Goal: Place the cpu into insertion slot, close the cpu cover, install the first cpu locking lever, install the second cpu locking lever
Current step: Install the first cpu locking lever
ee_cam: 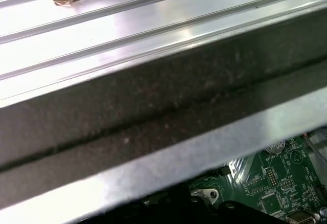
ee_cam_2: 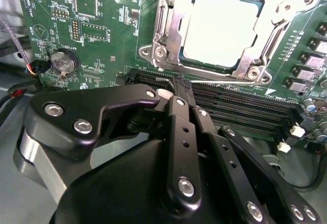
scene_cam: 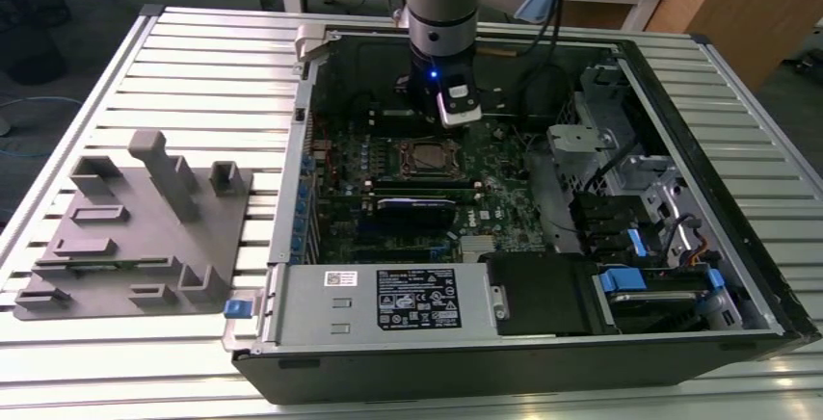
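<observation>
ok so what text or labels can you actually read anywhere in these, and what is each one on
None is clear enough to quote.
Large label on the power supply: print too small to read.
Small white sticker beside it: too small to read.
White lettering on the motherboard in the second wrist view: blurred.
Top of the cpu: washed out by glare, nothing legible.

I can read no words. The power supply box (scene_cam: 308,309) carries a black label (scene_cam: 418,298) and a white sticker (scene_cam: 339,278), their print too small for me. The green board (ee_cam_2: 110,55) bears tiny white lettering and a triangle mark (ee_cam_2: 42,31).
</observation>
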`<act>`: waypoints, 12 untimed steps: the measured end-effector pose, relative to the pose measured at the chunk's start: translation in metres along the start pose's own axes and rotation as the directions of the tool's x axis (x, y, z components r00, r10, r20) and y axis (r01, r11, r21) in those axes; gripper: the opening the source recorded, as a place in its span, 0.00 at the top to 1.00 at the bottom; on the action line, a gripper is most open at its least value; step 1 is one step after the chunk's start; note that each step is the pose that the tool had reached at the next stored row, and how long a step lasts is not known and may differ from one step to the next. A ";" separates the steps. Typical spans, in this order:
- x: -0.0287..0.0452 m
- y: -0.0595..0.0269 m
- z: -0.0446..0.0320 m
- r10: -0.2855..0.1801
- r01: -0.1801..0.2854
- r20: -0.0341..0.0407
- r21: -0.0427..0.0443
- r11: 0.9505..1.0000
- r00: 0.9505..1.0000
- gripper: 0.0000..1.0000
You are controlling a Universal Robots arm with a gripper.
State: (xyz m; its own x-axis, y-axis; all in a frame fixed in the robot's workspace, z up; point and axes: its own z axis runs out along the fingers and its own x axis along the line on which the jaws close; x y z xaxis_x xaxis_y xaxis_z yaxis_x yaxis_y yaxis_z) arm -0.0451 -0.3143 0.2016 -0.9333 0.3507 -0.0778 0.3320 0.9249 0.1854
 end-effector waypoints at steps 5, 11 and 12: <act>0.0009 0.0025 0.0004 0.014 -0.014 0.003 0.001 1.000 1.000 0.90; 0.0029 0.0026 0.0003 0.032 -0.032 0.006 0.003 0.999 0.999 0.90; 0.0037 0.0025 0.0002 0.032 -0.032 0.007 0.002 0.999 0.999 0.90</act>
State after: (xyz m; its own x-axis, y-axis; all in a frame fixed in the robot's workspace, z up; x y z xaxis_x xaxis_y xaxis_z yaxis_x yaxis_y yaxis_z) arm -0.0477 -0.3107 0.2016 -0.9212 0.3811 -0.0782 0.3622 0.9135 0.1854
